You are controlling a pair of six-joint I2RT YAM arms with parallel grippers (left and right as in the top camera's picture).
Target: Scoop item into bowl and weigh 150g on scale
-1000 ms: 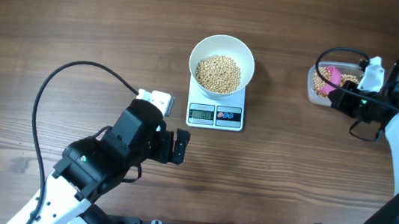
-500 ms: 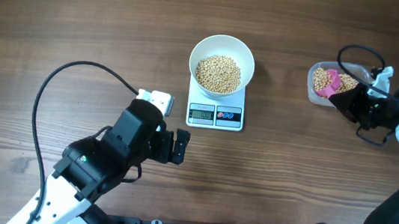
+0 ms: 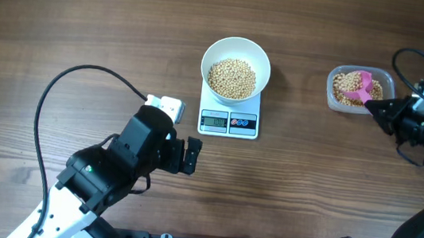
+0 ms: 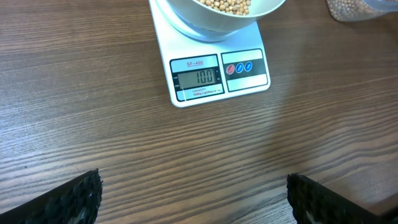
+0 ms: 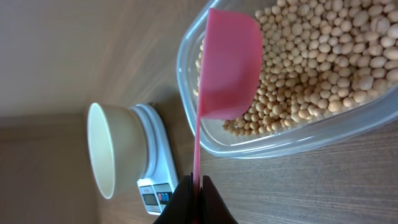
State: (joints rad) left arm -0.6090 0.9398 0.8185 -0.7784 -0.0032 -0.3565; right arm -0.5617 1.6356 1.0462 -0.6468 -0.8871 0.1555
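White and round, the bowl [image 3: 238, 48] sits on the back part of the scale [image 3: 229, 123], near the middle of the wooden worktop [image 3: 65, 6] and a little toward its far edge. Only the scale's front strip stays uncovered, where the display [image 4: 196, 77] reads 100 beside three buttons [image 4: 239, 67]. A heap of tan beans [image 3: 232, 77] covers the bowl's floor, with its wall bare above them. Well apart, toward the worktop's right edge, a clear tub [image 3: 331, 86] holds a loose layer of the same beans. A pink scoop [image 3: 366, 83] is tilted with its cup over those beans near the tub's middle; whether it carries any cannot be told. The right gripper [image 5: 198, 186] has its fingers pressed together on the scoop's thin handle [image 5: 198, 149], just outside the tub's near rim. The left gripper [image 3: 184, 156] is over bare wood toward the near edge, left of and in front of the scale. Its fingers [image 4: 68, 199] are spread wide with nothing between them, and the scale and bowl of beans lie ahead of them, not touching.
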